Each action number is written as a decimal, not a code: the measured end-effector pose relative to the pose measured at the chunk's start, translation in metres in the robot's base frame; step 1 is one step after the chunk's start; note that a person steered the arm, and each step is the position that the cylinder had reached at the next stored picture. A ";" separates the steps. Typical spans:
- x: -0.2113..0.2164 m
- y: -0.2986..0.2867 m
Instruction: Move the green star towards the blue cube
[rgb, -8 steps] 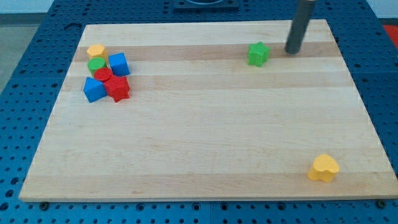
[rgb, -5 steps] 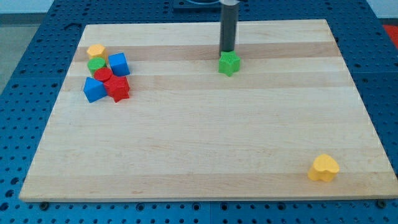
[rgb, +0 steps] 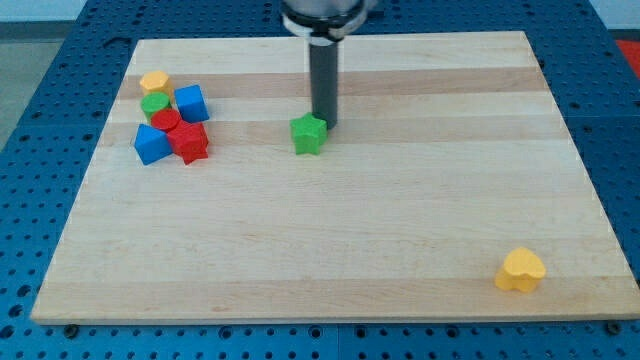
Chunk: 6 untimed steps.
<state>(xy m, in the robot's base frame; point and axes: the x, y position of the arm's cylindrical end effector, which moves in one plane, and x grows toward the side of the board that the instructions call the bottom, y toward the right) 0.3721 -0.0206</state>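
Note:
The green star (rgb: 309, 134) lies on the wooden board (rgb: 330, 250), left of centre in the upper half. My tip (rgb: 324, 121) stands right against the star's upper right side. The blue cube (rgb: 191, 103) sits in a cluster at the view's upper left, well to the left of the star. A second blue block (rgb: 151, 144) lies at the cluster's lower left.
The cluster also holds a yellow block (rgb: 154, 81), a green block (rgb: 155, 104), a red cylinder (rgb: 166, 121) and a red star (rgb: 189, 142). A yellow heart (rgb: 521, 270) lies near the board's bottom right corner.
My tip swept from the upper right to the left and down, pushing the green star left and slightly towards the view's bottom. The other blocks have not moved.

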 end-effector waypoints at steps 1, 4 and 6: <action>0.008 0.012; 0.083 -0.054; 0.033 -0.059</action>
<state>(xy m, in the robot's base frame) 0.4048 -0.0793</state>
